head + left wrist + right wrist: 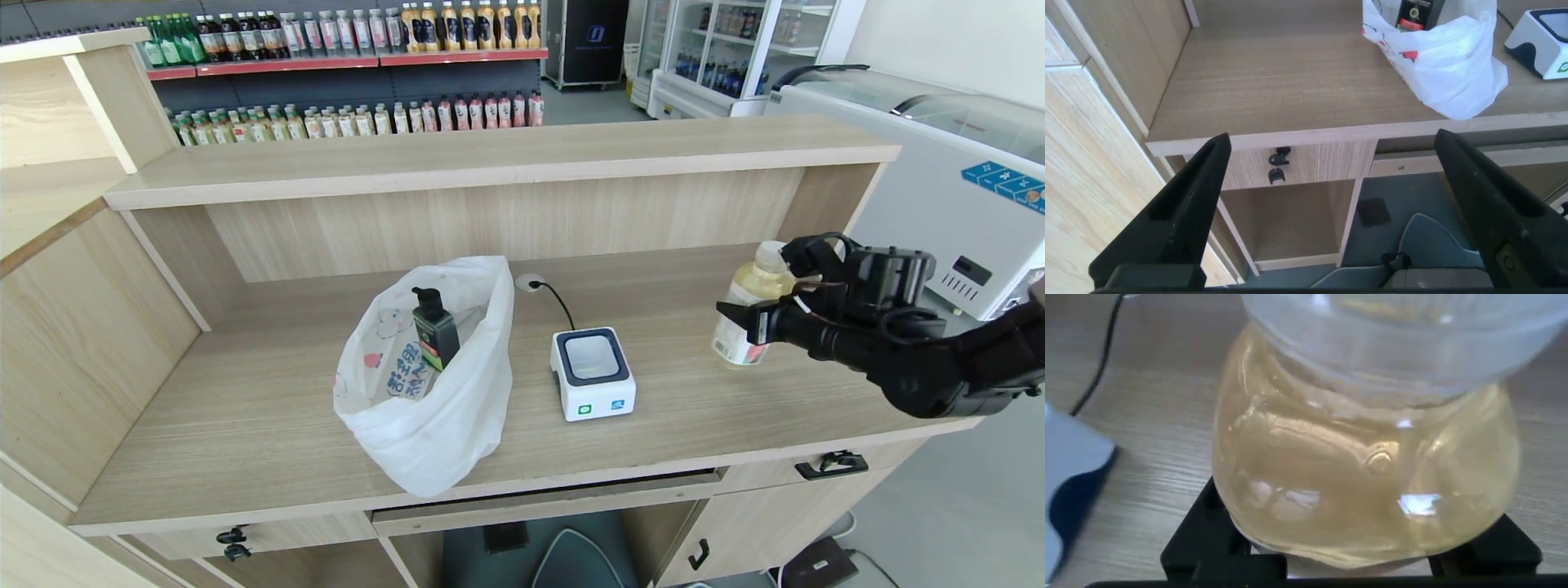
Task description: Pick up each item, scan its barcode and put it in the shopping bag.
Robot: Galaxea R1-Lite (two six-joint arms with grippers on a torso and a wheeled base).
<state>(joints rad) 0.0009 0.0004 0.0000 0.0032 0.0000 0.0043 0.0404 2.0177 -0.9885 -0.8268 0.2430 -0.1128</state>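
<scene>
Head view: right gripper [771,282] at counter's [245,408] right end, fingers clamped on bottle [744,335]. Bottle well right of scanner [591,371]. Shopping bag [441,408] left of scanner, pump bottle [434,331] inside. Label print too small to read.

Left wrist view: left gripper [1333,143] in front of counter edge, fingers [1184,212] spread wide, nothing between.

Right wrist view: yellowish liquid in bottle [1364,474], dark fingers [1200,539] touching.

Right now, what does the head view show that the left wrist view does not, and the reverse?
The head view adds: the clear plastic bottle of pale yellow drink, gripped by the right gripper at the right end of the light wooden counter. The left wrist view adds: the left gripper, its black fingers open, in front of the counter's left part. Shared: the white plastic shopping bag with a dark pump bottle inside, the white square scanner and the counter.
</scene>
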